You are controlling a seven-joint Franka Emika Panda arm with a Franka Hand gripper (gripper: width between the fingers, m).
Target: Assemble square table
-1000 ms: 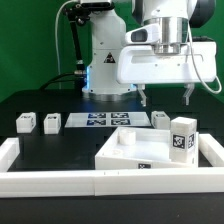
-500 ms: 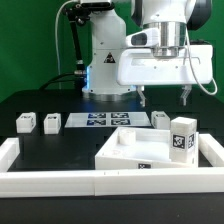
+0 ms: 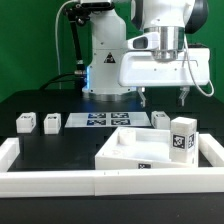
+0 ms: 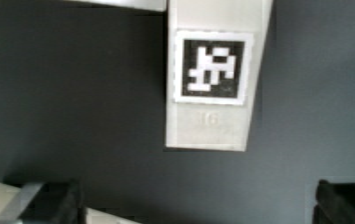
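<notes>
Square table panel [image 3: 125,150] lay on the worktop [image 3: 65,145]; I saw the end effector [image 3: 163,99] spread, empty, over a tagged leg [image 4: 215,85] whose far end the wrist view cropped.

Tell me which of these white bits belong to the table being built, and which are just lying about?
For the job: panel; four legs; gripper, open above them.

Just there: marker board; wall.
</notes>
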